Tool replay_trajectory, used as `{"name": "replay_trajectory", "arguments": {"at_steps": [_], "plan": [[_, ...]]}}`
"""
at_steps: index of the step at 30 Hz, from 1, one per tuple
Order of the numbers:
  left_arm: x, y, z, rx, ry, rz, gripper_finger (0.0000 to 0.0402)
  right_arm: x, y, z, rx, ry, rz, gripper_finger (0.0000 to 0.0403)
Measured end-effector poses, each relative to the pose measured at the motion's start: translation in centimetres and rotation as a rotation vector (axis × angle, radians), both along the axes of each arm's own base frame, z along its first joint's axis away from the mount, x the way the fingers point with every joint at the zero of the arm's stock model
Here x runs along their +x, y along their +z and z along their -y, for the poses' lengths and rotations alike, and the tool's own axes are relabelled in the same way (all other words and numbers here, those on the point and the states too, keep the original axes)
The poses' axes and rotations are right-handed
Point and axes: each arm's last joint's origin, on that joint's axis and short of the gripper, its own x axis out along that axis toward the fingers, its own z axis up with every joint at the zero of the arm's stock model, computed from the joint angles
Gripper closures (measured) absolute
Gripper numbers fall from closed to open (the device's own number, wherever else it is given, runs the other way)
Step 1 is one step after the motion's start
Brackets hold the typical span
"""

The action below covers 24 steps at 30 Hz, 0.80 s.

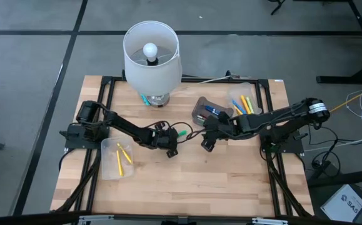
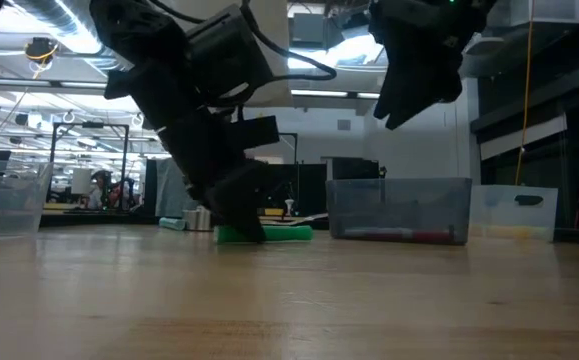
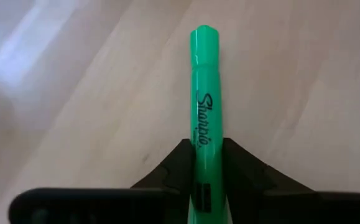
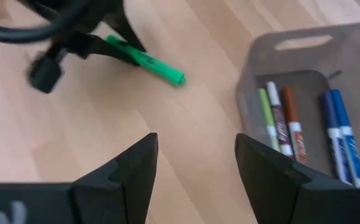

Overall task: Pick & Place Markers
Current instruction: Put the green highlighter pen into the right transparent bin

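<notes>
The left gripper (image 3: pixel 206 171) is closed around a green marker (image 3: pixel 204 93) low on the table (image 1: pixel 187 181), gripping near 1 end, so the marker could pivot or slip when lifted. The right gripper (image 4: pixel 195 168) hangs open just beside, crowding any sideways move. Beyond it sits a clear bin (image 4: pixel 304 56) of markers; the lamp (image 1: pixel 152 53) stands behind.

A white-shaded lamp (image 1: pixel 152 56) stands at the far edge of the light wooden table (image 1: pixel 187 178), with clear plastic bins (image 1: pixel 115 159) nearby.
</notes>
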Motion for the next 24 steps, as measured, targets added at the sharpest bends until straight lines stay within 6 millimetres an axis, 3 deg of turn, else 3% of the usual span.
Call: {"name": "replay_trajectory", "arguments": {"at_steps": [5, 11, 19, 24], "plan": [[-1.5, 1.1, 0.4, 0.076, -0.026, -0.041, 0.0341, 0.4, 0.3, -0.6, -0.007, 0.021, 0.058, 0.0189], [-4.1, 3.4, 0.2, 0.086, 0.007, 0.081, 0.0341, 0.9, 0.9, -1.0, -0.075, 0.027, 0.136, 0.0189], [-7.7, 6.5, 0.4, 0.075, -0.016, 0.431, 0.0341, 2.1, 1.7, -1.2, -0.102, 0.075, 0.262, 0.0189], [-9.2, 7.7, 0.7, 0.073, -0.095, 0.671, 0.0341, 3.5, 1.3, -1.7, -0.115, 0.141, 0.311, 0.0189]]}}
